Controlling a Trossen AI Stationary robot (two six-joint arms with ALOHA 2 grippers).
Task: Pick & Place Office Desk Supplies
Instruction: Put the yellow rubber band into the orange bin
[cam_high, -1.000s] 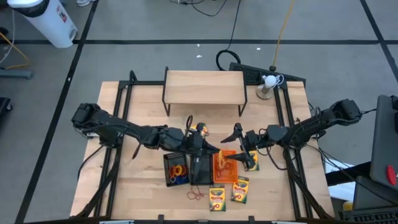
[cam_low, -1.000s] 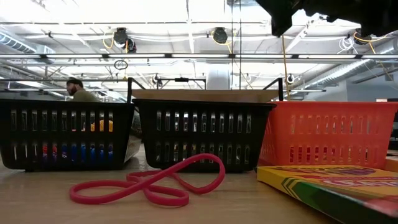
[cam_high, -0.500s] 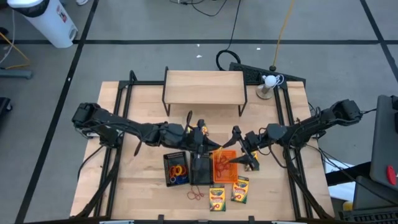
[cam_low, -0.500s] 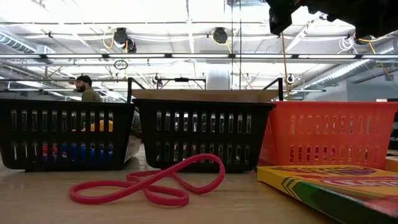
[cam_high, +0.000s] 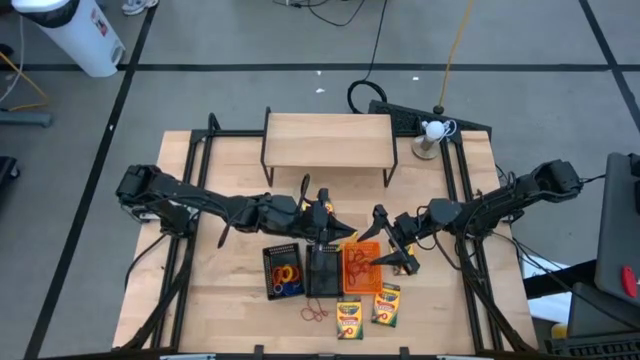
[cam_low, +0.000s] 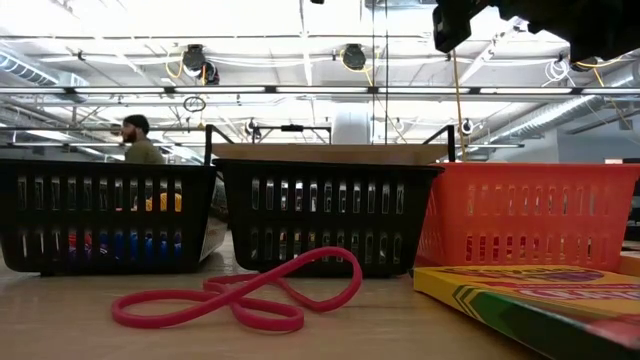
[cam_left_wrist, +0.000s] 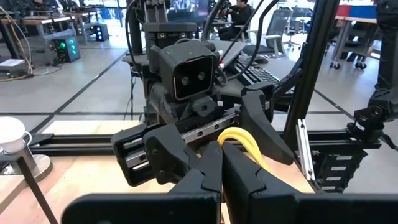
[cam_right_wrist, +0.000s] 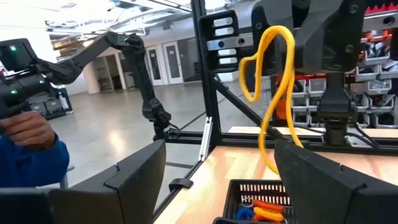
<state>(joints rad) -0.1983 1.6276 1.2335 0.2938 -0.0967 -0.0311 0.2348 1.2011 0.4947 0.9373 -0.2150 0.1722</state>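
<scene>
My left gripper (cam_high: 335, 228) hangs above the far edge of the orange tray (cam_high: 361, 269), jaws pinched on a yellow rubber band (cam_right_wrist: 272, 93) that dangles; my right gripper (cam_high: 385, 240) hovers high over that tray's right side, jaws spread, holding nothing; two crayon boxes (cam_high: 368, 310) lie just in front of the tray.

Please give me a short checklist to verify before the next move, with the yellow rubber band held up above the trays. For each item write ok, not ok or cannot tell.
1. Left gripper shut on the yellow rubber band: ok, the band hangs from its closed fingers.
2. Right gripper open: ok, fingers spread wide.
3. Band hanging free of the right fingers: cannot tell.
4. Black tray with bands upright and reachable: ok.
5. Orange tray upright: ok.
6. All loose bands put away: not ok, a red rubber band lies on the table.
</scene>
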